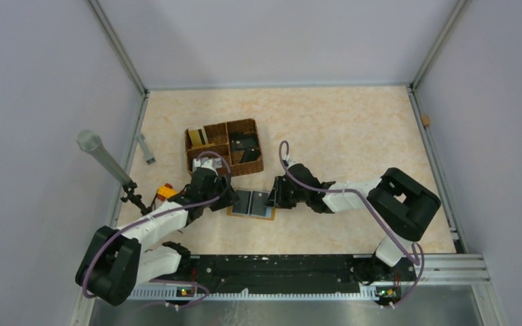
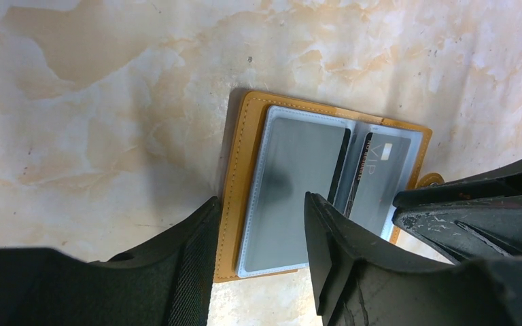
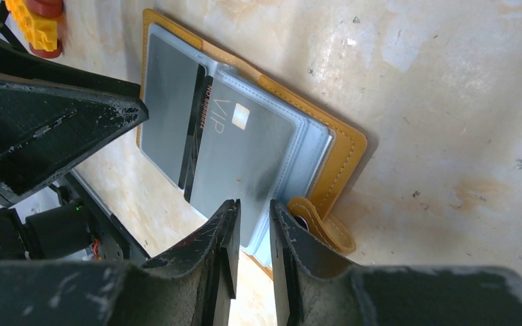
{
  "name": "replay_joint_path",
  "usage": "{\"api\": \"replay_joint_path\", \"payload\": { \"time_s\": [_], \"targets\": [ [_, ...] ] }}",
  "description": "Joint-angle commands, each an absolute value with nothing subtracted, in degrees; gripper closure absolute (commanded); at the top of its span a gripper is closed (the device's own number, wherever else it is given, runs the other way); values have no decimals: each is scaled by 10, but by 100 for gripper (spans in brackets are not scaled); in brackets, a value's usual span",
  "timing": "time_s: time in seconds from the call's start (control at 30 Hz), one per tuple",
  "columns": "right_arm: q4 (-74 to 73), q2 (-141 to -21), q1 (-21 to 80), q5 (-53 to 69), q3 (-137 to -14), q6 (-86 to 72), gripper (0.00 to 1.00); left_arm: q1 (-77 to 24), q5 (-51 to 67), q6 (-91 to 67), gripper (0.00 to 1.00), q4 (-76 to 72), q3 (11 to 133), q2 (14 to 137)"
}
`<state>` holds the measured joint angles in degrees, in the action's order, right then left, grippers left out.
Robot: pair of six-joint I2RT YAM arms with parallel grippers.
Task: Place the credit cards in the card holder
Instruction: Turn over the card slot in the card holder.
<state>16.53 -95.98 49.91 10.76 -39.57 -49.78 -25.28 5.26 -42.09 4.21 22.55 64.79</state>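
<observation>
While the card holder point(image 1: 251, 204) is lying open and flat on the marbled table point(image 1: 353, 129), both arms are reaching in to it, one from each side. Its orange cover is facing down and its clear sleeves are facing up. It is sitting just on the near side of the woven basket point(image 1: 225, 146), between the two claws.

The left gripper point(image 2: 262, 200) is standing with its jaws spread, straddling the left leaf of the holder. One finger is hanging over the orange outer edge, the other close to the centre fold. It is pinching nothing.

The right gripper point(image 3: 253, 204) is showing only a narrow slit between its jaws. It is hanging at the right-hand edge of the right leaf, just beside the strap tab point(image 3: 323, 227). I cannot tell whether it is nipping the sleeve edge or only hovering over it.

A grey card point(image 3: 251, 156) marked VIP is sitting inside the right sleeve, its dark edge lying along the fold.

Black cards point(image 1: 245, 146) are lying in the basket's right compartment. A pale card point(image 1: 196, 138) is sitting in the far-left one.

An orange-and-red toy block point(image 1: 166, 191) is resting on the table left of the left gripper.
</observation>
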Motion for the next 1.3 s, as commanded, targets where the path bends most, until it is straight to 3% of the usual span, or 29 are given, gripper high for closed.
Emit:
{"api": "replay_joint_path", "payload": {
  "time_s": [0.0,0.63,1.27],
  "targets": [
    [160,-977,506,93,-417,-509,75,-254,78,-431,48,40,200,659],
    [89,-955,510,14,-404,-519,60,-255,116,-483,60,-30,155,651],
    [78,-988,514,7,-403,-521,60,-256,62,-507,47,73,142,610]
  ]
}}
